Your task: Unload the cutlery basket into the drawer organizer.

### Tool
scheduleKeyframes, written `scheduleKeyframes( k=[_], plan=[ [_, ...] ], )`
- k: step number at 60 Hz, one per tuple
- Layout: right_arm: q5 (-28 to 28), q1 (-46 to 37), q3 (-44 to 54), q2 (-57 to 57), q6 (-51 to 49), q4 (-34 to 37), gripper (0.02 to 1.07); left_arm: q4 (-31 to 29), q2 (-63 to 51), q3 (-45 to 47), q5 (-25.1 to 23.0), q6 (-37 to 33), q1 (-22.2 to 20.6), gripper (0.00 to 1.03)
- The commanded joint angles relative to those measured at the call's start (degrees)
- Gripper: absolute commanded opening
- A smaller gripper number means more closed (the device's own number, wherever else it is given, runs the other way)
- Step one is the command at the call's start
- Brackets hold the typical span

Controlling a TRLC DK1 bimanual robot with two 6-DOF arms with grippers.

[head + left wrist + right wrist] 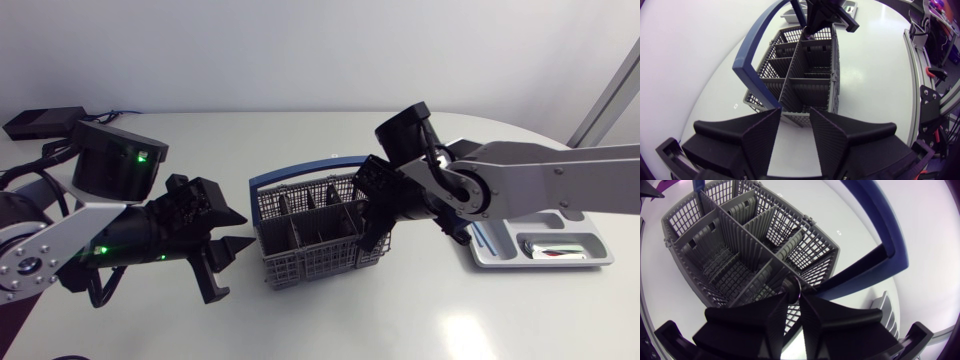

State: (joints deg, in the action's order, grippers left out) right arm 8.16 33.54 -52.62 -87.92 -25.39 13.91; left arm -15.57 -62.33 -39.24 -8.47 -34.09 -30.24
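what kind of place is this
Probably a robotics lab or test bench, not a home kitchen: a robot left arm and right arm sit at a plain white table, with a cutlery basket and a drawer organizer staged on it.

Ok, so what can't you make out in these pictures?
Right wrist view: what the right gripper pinches; only a shiny tip shows, its fingers hide the rest.
Head view: the organizer's far side, under the right arm; the shiny item in it is too small to name.
Head view: the basket's right cells, behind the right gripper.
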Motion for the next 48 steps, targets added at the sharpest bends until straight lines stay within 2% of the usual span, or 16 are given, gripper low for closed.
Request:
scheduleKeyframes(
  k=[1,29,48],
  plan=[
    [-0.17,0.03,0.59,0.47,-0.63,0.68,0.15,0.28,-0.87,1.10,0.38,1.04,-0.52,0.44],
    [-0.25,2.94,7.80,6.62,-0.54,-3.72,0.12,-0.16,-0.08,1.01,0.56,1.13,-0.96,0.44],
    [-0.25,3.55,13.77,14.79,-0.45,-9.61,0.12,-0.34,0.45,1.36,0.65,1.13,-0.96,0.44]
  ],
)
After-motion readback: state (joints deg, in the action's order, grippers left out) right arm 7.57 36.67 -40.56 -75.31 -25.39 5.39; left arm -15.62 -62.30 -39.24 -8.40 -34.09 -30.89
